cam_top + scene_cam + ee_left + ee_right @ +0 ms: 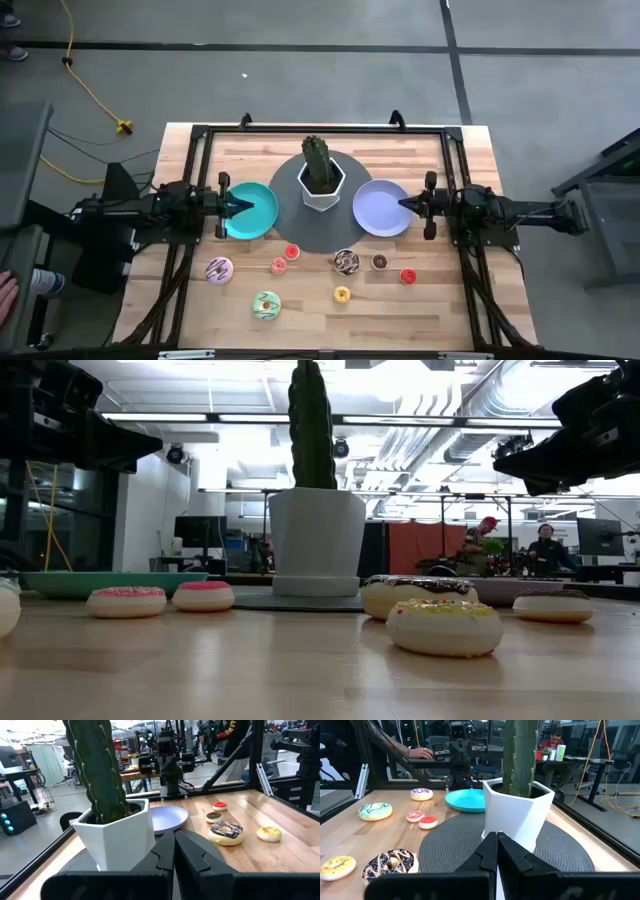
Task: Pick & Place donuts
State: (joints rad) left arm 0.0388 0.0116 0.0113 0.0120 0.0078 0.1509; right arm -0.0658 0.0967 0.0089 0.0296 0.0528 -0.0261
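Observation:
Several toy donuts lie flat on the near half of the wooden table: pink-iced (219, 269), mint-green (266, 305), chocolate-white (346, 262), yellow (342, 294), sprinkled pink, two red (292, 251) (407, 276) and brown (380, 262). My left gripper (240, 205) hovers shut over the teal plate (255, 212), above the table as the low view shows. My right gripper (405, 203) hovers shut over the lavender plate (380, 210). The wrist views show each pair of fingertips (174, 837) (497, 836) closed together and holding nothing.
A cactus in a white hexagonal pot (322, 182) stands on a round grey mat (310, 235) between the two plates, at the table's middle. A black frame (320, 128) borders the table. People sit at desks in the room beyond the table.

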